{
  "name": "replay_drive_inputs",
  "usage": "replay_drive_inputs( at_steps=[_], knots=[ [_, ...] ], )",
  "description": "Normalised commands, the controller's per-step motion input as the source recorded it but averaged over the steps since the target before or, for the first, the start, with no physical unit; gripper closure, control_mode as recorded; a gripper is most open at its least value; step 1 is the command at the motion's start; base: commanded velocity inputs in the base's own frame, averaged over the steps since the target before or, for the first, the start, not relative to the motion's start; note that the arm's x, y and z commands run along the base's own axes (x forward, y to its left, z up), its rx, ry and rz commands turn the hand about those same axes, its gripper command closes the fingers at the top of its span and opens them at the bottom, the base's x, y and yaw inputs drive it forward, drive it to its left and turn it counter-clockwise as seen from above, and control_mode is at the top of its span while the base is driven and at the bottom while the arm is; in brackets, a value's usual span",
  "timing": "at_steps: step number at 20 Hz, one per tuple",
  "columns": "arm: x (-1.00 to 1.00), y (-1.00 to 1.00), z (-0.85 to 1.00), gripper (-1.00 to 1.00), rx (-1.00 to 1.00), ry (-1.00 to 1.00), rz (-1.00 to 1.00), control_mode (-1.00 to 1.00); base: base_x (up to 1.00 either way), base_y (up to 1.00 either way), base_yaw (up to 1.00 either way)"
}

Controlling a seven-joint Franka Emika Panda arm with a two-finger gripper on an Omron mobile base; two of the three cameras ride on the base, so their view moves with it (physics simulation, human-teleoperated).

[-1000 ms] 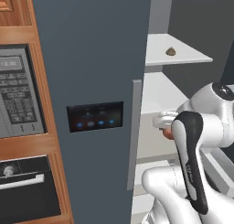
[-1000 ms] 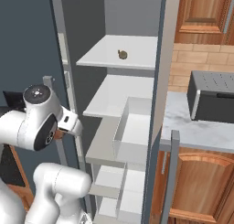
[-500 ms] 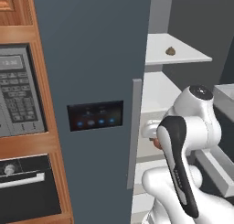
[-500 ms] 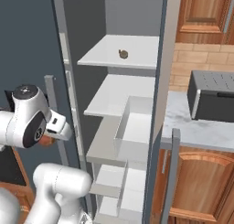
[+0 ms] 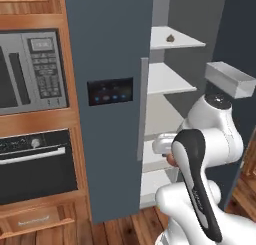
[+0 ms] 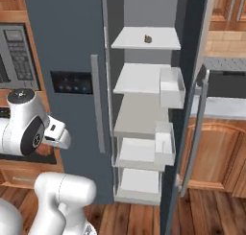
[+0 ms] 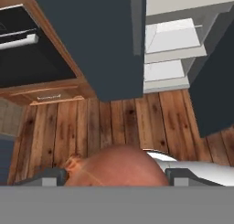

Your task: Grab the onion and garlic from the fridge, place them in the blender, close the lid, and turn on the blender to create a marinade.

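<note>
one onion (image 7: 114, 166) gripped between the fingertips of the gripper (image 7: 112, 175), jaws wide around its reddish bulk, pointing down at the wood floor (image 7: 114, 122). already clear of the fridge (image 5: 107, 49), open just ahead with pale shelves. farther in, on the top shelf (image 6: 144, 39), a small brown lump, perhaps the garlic (image 6: 148, 39). blender bearing impossible to judge.

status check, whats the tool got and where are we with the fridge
Tool closed on the onion, out of the fridge. Fridge door open, small brown item on top shelf. Nothing blocking.
</note>
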Motion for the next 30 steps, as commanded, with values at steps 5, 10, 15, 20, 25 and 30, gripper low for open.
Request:
replay_drive_inputs(
  at_steps=[5,10,15,20,25,30],
  knots=[
    [0.0,0.0,0.0,1.0,0.0,0.0,0.0,1.0,-0.94,0.54,-0.41],
    [0.0,0.0,0.0,1.0,0.0,0.0,0.0,1.0,-0.61,0.46,-0.59],
    [0.0,0.0,0.0,1.0,0.0,0.0,0.0,1.0,-0.3,0.26,-0.81],
    [0.0,0.0,0.0,1.0,0.0,0.0,0.0,1.0,-0.14,0.07,-0.93],
    [0.0,0.0,0.0,1.0,0.0,0.0,0.0,1.0,0.0,0.01,-0.91],
    [0.0,0.0,0.0,1.0,0.0,0.0,0.0,1.0,0.63,0.0,-0.65]
  ],
)
